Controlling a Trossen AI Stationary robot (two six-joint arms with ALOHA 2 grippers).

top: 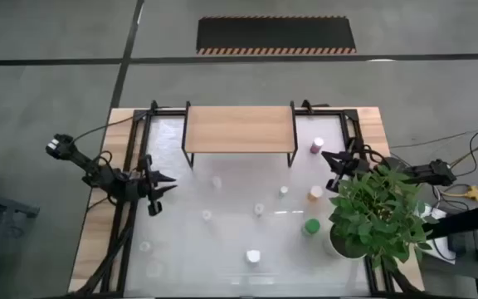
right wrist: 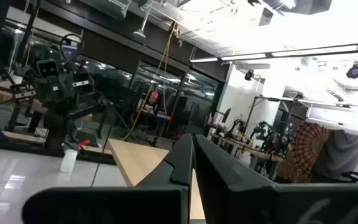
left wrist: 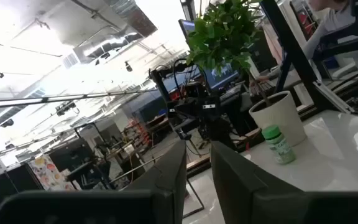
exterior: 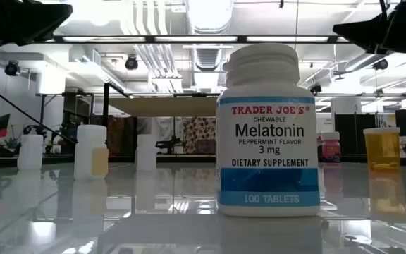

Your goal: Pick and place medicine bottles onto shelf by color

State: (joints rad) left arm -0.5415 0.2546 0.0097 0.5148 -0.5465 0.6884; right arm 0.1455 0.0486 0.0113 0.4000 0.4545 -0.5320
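The bench (top: 222, 249) carries the shelf (top: 239, 130) at its far edge, nothing standing on its board; a potted plant (top: 376, 212) occupies the right side; bottles stand scattered on the bench before the shelf, among them a green bottle (top: 311, 226), an orange bottle (top: 315, 193), a pink bottle (top: 317, 146) and a white Melatonin bottle (exterior: 270, 130); left gripper (top: 168, 184) hovers at the left edge, fingers a narrow gap apart, empty; right gripper (top: 330, 162) sits beside the plant, fingers closed, empty.
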